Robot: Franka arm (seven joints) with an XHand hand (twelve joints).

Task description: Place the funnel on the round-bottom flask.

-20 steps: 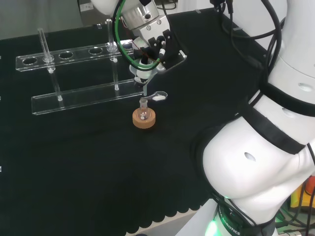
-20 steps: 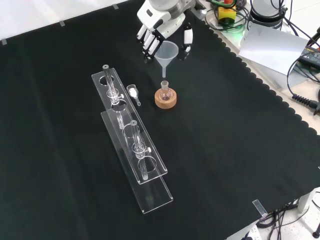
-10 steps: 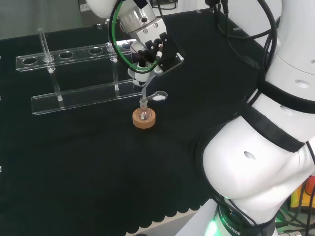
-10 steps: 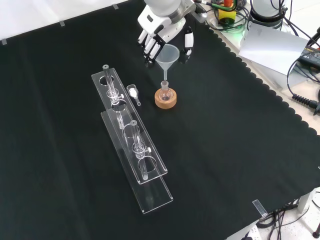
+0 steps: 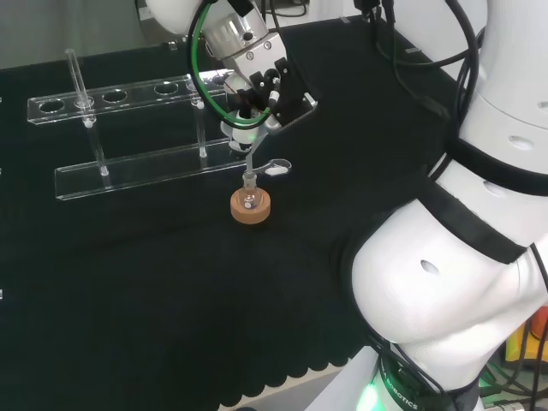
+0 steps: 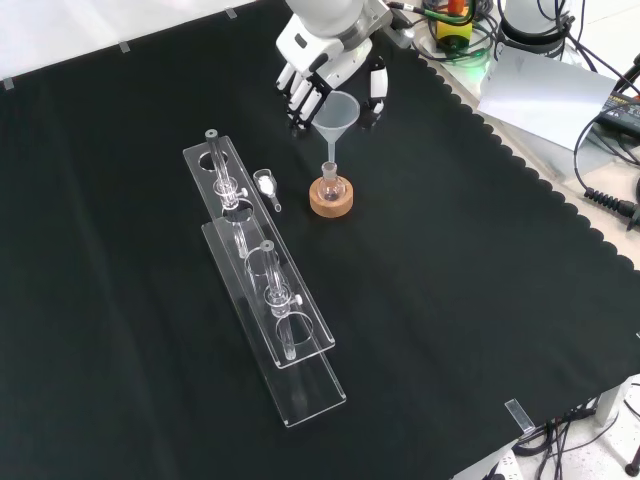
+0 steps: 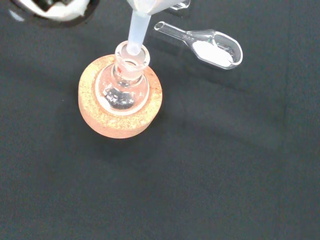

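Clear funnel (image 6: pixel 338 113) pinched by hand (image 6: pixel 322 62) fingers | stem tip seemingly at flask (image 7: pixel 124 87) mouth | bowl cropped

Hand (image 6: pixel 330 62) enters from the top of the front view, palm angled down, fingers (image 6: pixel 297 95) and thumb (image 6: pixel 376 92) curled and pinching. Head view: hand (image 5: pixel 261 81) sits left of the arm's big white links (image 5: pixel 462 282), wrist tilted down toward the cloth.
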